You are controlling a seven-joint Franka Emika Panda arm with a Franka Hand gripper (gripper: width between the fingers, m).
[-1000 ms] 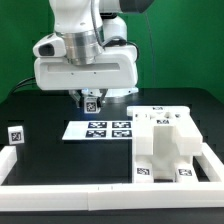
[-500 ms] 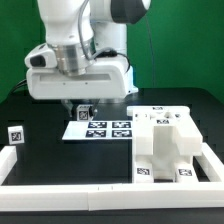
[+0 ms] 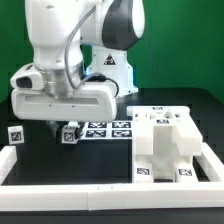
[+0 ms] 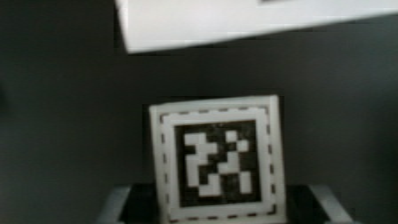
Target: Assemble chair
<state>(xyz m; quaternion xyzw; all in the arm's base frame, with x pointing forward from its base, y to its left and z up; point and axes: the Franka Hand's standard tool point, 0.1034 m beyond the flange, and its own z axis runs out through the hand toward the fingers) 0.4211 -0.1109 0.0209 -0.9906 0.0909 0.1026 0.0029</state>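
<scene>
Because the gripper (image 3: 67,128) pinches a tagged chair part (image 4: 217,155) in nearly closed jaws above the table (image 3: 90,160), a weak grip could let it twist or drop.

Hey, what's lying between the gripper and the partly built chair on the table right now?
The marker board lies flat between the gripper, holding a small tagged part, and the chair; the exterior view shows it.

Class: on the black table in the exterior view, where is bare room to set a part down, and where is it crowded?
Bare: the table between the marker board, the front rail and the chair block. Crowded: the exterior view's right, filled by that block, and under the pincer holding a tagged piece.
</scene>
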